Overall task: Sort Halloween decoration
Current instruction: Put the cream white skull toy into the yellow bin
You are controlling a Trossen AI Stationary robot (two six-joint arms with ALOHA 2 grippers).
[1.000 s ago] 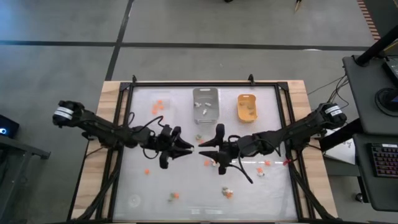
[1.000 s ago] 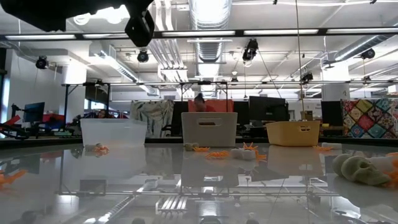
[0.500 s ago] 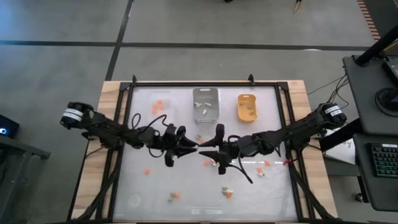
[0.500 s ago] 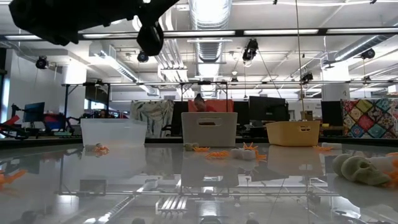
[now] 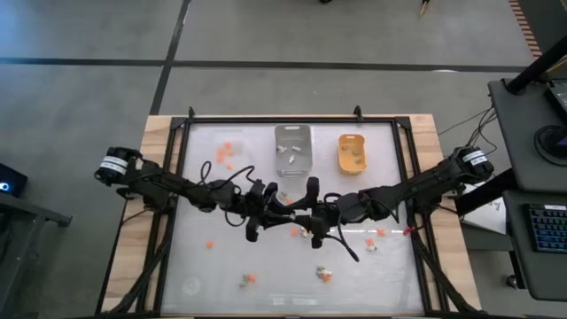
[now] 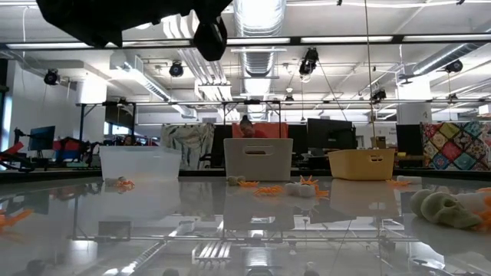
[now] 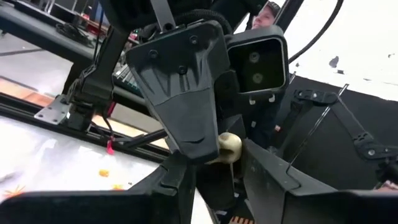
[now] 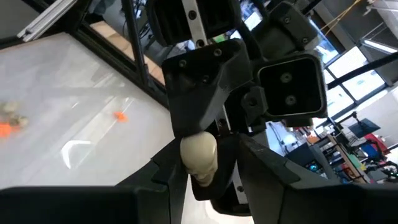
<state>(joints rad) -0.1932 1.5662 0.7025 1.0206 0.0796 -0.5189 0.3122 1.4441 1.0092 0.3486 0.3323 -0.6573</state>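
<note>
My two grippers meet fingertip to fingertip above the middle of the table. My left gripper is shut on a small cream skull trinket [image 8: 199, 157], which also shows in the left wrist view [image 7: 229, 149]. My right gripper is part open, and its fingers [image 7: 177, 180] stand on either side of the skull; I cannot tell whether they touch it. In the high view the grippers hide the skull. Other tiny orange and pale trinkets [image 5: 323, 273] lie scattered on the tabletop. My left gripper holds the cream skull [image 8: 198, 163] between its two fingers, which point level toward the table's right. The skull is lifted clear of the table. The right gripper's finger stands in front of part of it, so the exact place of contact does not show.
Along the far edge stand a clear tray [image 5: 229, 152] with orange trinkets, a grey tray [image 5: 292, 146] and an orange-yellow tray [image 5: 353, 152]. Loose trinkets lie at the near left [image 5: 209, 244], near middle [image 5: 248, 281] and right [image 5: 372, 244]. A grey-green skull [image 6: 445, 208] lies close to the low camera.
My left gripper has moved toward the table's right edge, up to my right gripper, until the skull it holds stands between that gripper's open fingers.
</note>
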